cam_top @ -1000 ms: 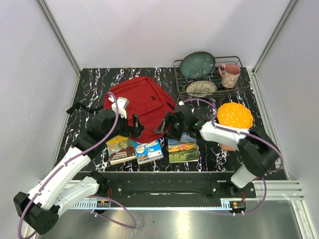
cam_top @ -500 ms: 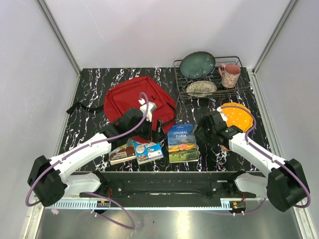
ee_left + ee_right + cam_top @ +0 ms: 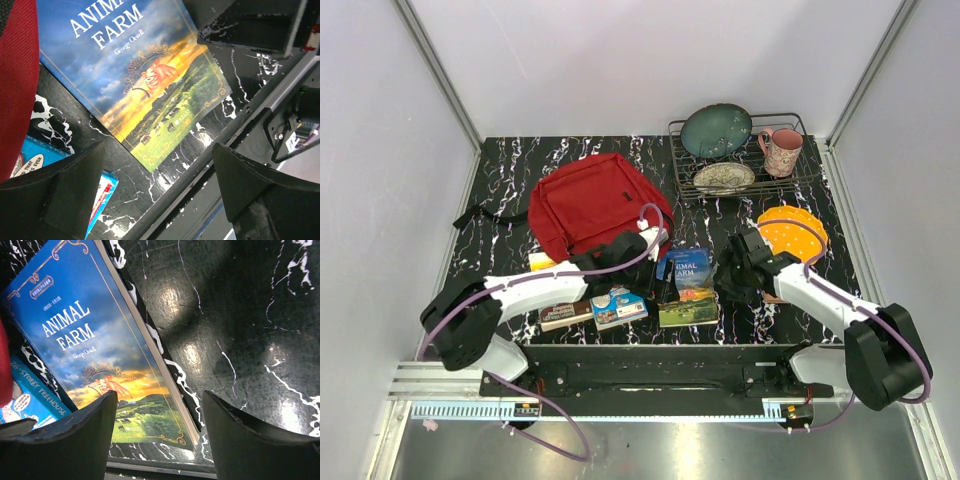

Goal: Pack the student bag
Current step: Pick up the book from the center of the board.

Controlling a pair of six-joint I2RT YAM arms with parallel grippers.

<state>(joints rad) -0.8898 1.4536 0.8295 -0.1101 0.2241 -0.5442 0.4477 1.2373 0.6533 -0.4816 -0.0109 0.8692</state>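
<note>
The student bag [image 3: 595, 205], a red backpack, lies flat at the back left of the table; its red fabric [image 3: 17, 75] shows at the left edge of the left wrist view. In front of it lies the Animal Farm book [image 3: 688, 287]. My left gripper [image 3: 655, 275] is open just left of that book, its jaws over the book's near corner [image 3: 165, 145] and the table's front edge, left gripper [image 3: 159, 152] holding nothing. My right gripper [image 3: 728, 278] is open at the book's right side, right gripper [image 3: 159, 397] straddling the book's edge [image 3: 165, 385], holding nothing.
Two more books, a blue one [image 3: 618, 305] and a brownish one [image 3: 565, 313], lie left of Animal Farm. A wire rack [image 3: 800, 172] at the back right holds a green bowl [image 3: 716, 130], a patterned plate [image 3: 724, 178] and a pink mug [image 3: 781, 151]. An orange dotted plate [image 3: 792, 232] sits by my right arm.
My left gripper has swung right from the bag's front edge to the left side of Animal Farm. My right gripper has drawn back from the bag to the book's right edge.
</note>
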